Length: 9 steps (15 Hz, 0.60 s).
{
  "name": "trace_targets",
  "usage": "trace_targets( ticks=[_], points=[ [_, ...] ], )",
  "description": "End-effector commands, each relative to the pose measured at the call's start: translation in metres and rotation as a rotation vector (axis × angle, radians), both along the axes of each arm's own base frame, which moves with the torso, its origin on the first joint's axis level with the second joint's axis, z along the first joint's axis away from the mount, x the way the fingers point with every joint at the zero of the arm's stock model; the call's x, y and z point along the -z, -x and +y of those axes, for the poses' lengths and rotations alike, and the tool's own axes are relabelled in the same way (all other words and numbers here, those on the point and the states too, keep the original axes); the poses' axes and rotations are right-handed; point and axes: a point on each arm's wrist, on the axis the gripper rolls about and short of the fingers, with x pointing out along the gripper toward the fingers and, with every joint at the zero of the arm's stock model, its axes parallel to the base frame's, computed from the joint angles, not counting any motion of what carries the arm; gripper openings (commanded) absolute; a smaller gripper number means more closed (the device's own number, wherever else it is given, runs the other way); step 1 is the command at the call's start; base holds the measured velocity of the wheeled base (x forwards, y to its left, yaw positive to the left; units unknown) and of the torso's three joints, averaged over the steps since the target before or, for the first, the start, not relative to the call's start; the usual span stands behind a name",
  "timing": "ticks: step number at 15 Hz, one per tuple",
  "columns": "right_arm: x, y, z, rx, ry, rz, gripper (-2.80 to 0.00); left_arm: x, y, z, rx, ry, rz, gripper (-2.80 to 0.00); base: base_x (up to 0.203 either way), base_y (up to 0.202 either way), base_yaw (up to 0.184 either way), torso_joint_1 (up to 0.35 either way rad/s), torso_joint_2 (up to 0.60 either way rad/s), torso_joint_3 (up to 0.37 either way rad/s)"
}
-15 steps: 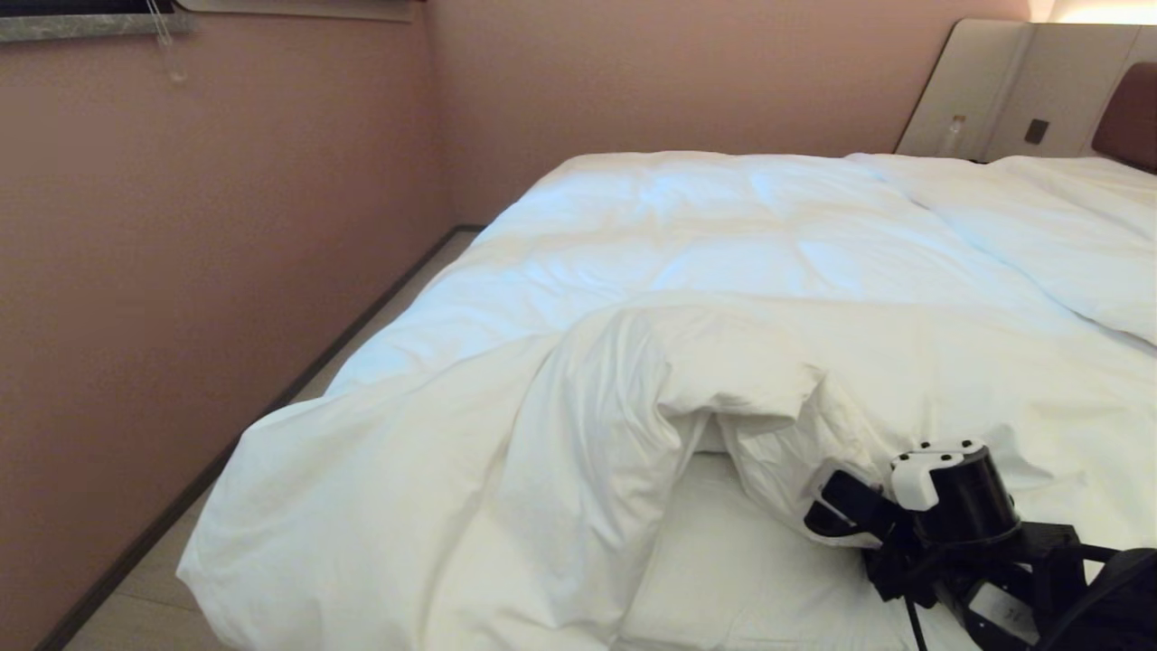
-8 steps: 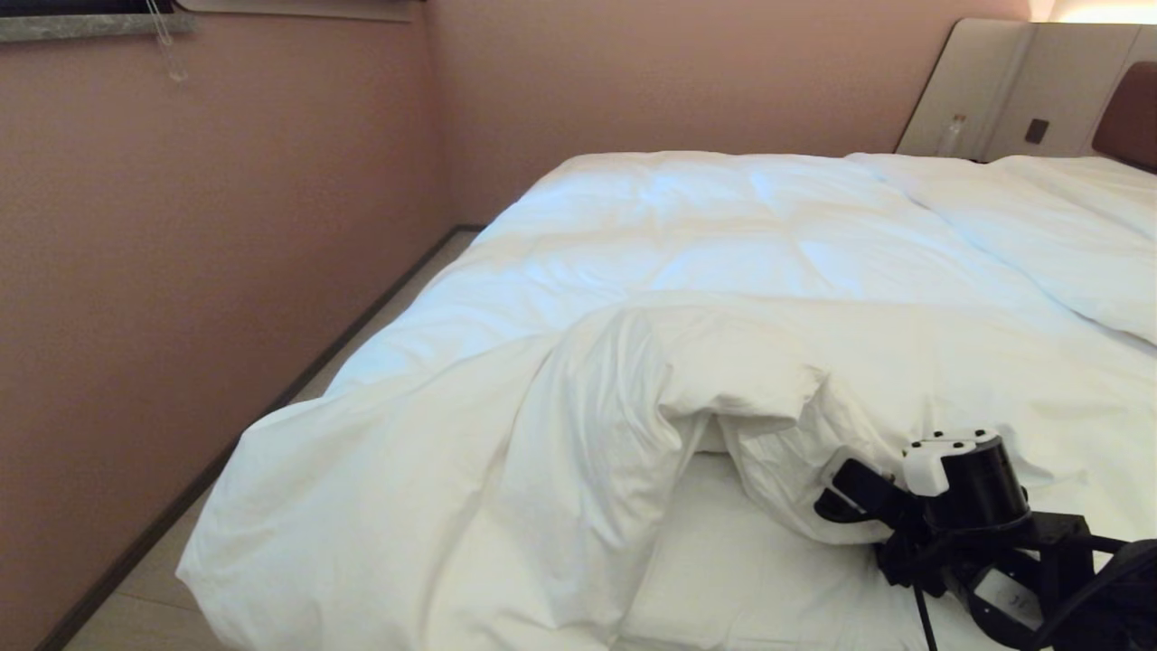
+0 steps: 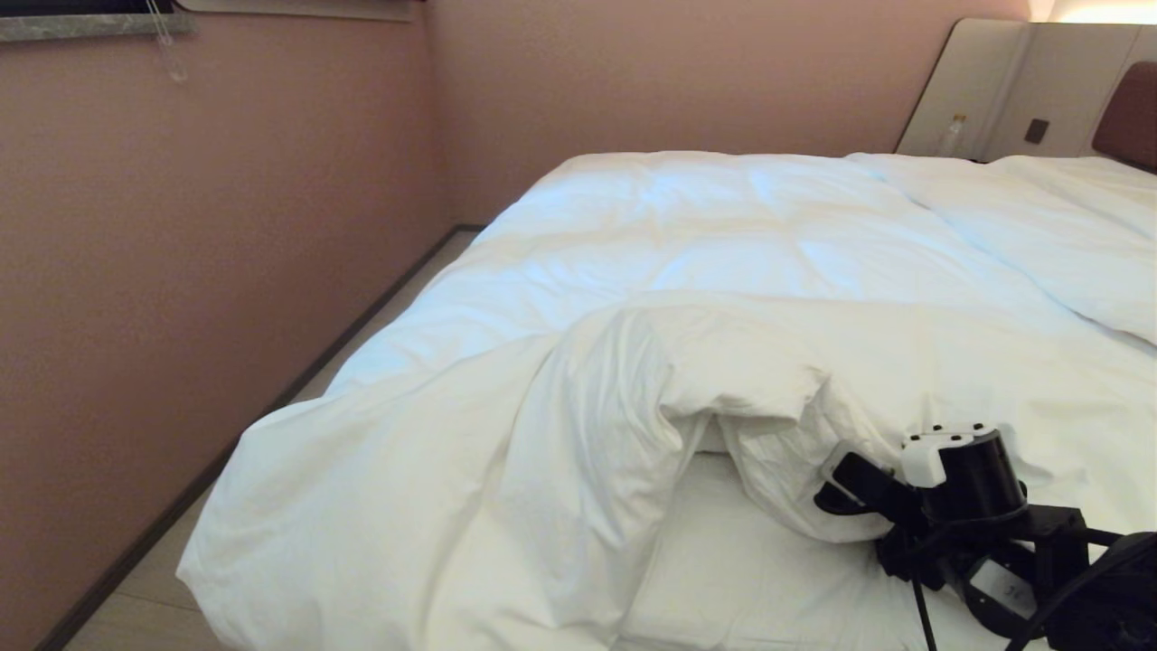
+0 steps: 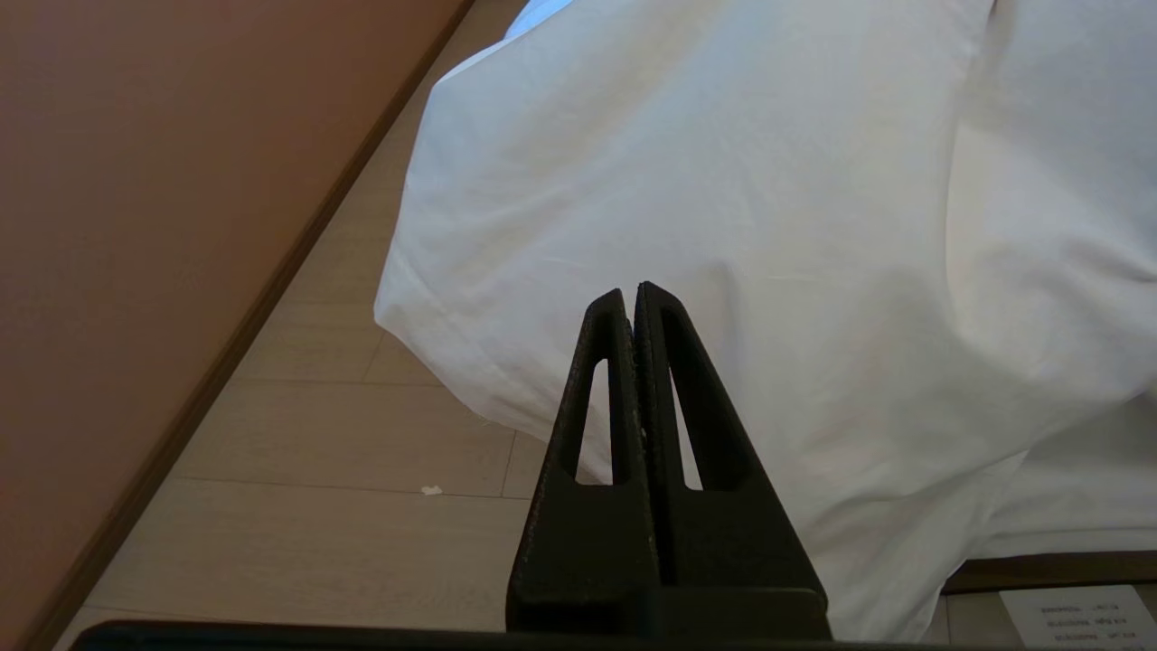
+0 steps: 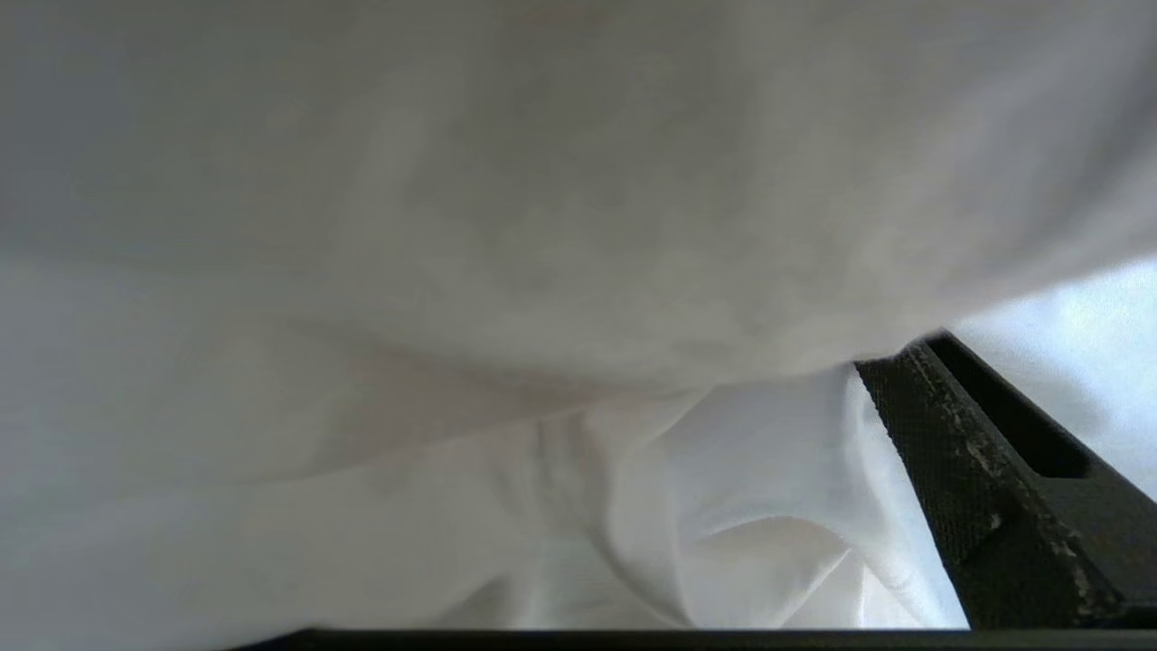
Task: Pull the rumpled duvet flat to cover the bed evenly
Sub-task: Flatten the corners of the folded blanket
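The white puffy duvet (image 3: 687, 253) lies over the bed, with its near edge folded back in a rumpled heap (image 3: 750, 380). Below the fold, the bed's white sheet (image 3: 741, 561) lies bare. My right gripper (image 3: 842, 486) is pushed into the right end of that fold. In the right wrist view its jaws stand open, with duvet cloth (image 5: 542, 181) bunched between them. One black finger (image 5: 958, 452) shows; the other is hidden by cloth. My left gripper (image 4: 630, 294) is shut and empty, parked low by the duvet corner (image 4: 723, 181) that hangs toward the floor.
A pink wall (image 3: 181, 271) runs along the bed's left side, leaving a narrow strip of wooden floor (image 4: 316, 434). White pillows (image 3: 1076, 226) lie at the far right before the brown headboard (image 3: 1130, 113). A small bottle (image 3: 951, 136) stands by the beige panel.
My right arm has shifted a little to the right and farther up the bed, its fingers staying at the duvet fold. The duvet and the left gripper look unchanged.
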Motion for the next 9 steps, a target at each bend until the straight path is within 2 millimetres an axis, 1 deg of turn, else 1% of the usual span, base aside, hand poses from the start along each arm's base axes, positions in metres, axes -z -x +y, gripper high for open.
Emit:
trace_targets(
  ticks=[1,2,9],
  points=[
    [0.0002,0.0000,0.0000,0.000,0.005,0.000,0.00,0.0000,0.0000,0.0000,0.000,0.000,0.000,-2.80,0.000,0.000,0.000,0.000,0.00,0.000],
    [0.0005,0.0003,-0.0001,0.001,0.004,0.001,-2.80,0.0000,0.0000,0.0000,0.000,0.000,0.000,-2.80,0.000,0.000,0.000,0.000,0.00,0.000],
    [0.0005,0.0019,-0.0006,-0.004,-0.002,0.002,-2.80,0.0000,0.0000,0.0000,0.000,0.000,0.000,-2.80,0.000,0.000,0.000,0.000,0.00,0.000]
  ],
)
